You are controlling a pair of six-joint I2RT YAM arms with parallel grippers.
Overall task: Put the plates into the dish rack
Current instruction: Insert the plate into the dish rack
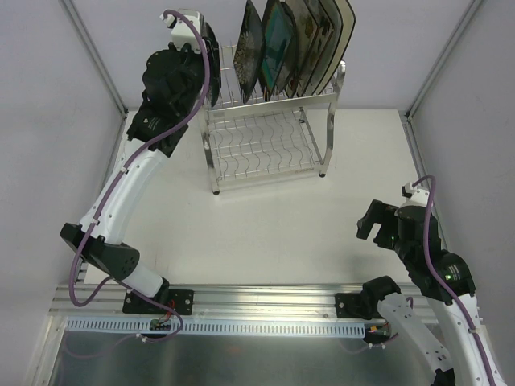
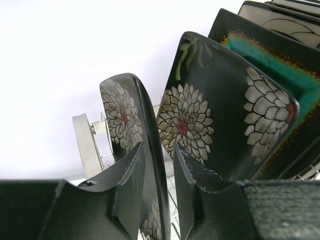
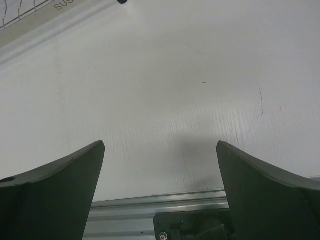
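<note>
White table (image 1: 265,233), dish rack (image 1: 265,141) up top: my left gripper (image 2: 159,146) pinches the dark flowered plate (image 2: 122,115) on edge so it slots upright at the rack's upper left. Right gripper (image 3: 160,150) idles, spread wide.

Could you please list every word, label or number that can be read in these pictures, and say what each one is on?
"SUS": printed on a pale strip in the top left corner of the right wrist view. The picture's edge cuts off the rest of the word, and the strip belongs to the dish rack.
Nothing else can be read: the plates carry only flower and colour patterns, and no other lettering shows on the rack.
</note>
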